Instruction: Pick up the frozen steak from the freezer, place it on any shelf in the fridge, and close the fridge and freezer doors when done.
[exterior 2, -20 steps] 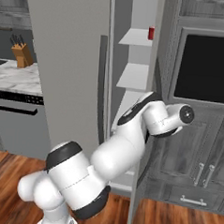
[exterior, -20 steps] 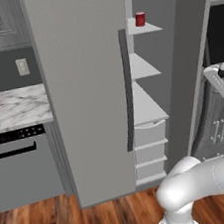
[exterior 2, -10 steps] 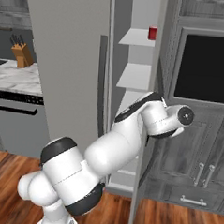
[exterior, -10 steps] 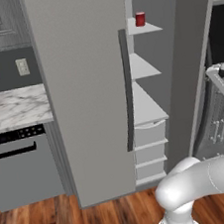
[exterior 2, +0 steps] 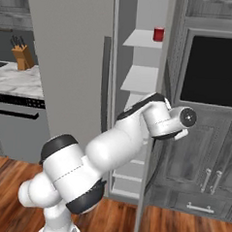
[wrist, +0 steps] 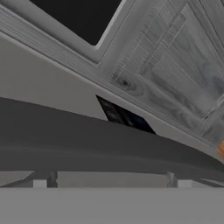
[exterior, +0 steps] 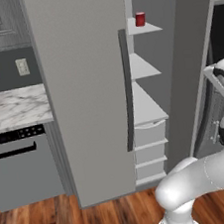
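The gripper [wrist: 111, 181] sits right at the freezer door's long dark handle [wrist: 109, 146], which crosses the hand view as a thick curved bar just above the two small finger tips; the tips stand well apart at the lower edge. Whether they have closed on the bar I cannot tell.

In the right base view the arm reaches to about 1 to 2 o'clock of the base, its wrist at the edge of the narrower door [exterior 2: 153, 139], which stands ajar and edge-on. The freezer [exterior: 150, 104] is open enough to show its opaque grey shelves and drawers. A red can [exterior: 140, 19] stands on an upper shelf, toward 12 o'clock. The frozen steak cannot be made out on any shelf from these angles. The wide fridge door [exterior: 89, 92] looks shut.

The step in hand seems to be working the freezer door by its handle, most likely swinging it wider for access. To do it well, keep the bar centred between the fingers and let the hand follow the door's arc round its hinge, not pull straight. Keep the elbow clear of the dark oven [exterior 2: 213, 70] at 2 o'clock. Open it fully, so the shelves can be searched.
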Robot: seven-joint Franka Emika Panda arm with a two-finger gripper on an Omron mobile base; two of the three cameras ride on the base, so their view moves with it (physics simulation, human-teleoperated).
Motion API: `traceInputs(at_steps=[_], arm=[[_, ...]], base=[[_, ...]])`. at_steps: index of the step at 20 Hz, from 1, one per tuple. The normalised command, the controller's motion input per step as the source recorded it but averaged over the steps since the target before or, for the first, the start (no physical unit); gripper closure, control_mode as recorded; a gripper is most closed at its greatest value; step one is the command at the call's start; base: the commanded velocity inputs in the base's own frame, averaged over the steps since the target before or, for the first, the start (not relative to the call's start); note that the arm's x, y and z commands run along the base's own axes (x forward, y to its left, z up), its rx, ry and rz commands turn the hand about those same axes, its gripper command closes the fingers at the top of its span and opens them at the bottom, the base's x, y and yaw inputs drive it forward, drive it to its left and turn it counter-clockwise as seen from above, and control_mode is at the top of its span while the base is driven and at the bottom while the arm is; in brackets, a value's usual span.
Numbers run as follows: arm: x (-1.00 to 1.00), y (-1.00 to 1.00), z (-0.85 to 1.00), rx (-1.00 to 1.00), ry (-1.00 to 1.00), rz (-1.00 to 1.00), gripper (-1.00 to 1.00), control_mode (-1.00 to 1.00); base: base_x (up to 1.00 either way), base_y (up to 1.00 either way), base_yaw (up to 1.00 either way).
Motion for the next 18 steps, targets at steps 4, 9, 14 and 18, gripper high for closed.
traceInputs(at_steps=[4, 9, 14, 18], arm=[[0.61, 0.92, 0.0, 0.08, 0.0, 0.14, -1.0, -1.0], [0.58, 1.0, 0.01, 0.13, 0.0, 0.21, -1.0, -1.0], [0.36, 1.0, 0.13, 0.15, 0.0, 0.19, -1.0, -1.0], [0.29, 1.0, 0.21, 0.13, 0.0, 0.16, -1.0, -1.0]], base=[[0.0, 0.0, 0.0], [0.0, 0.0, 0.0], [0.0, 0.0, 0.0], [0.0, 0.0, 0.0]])
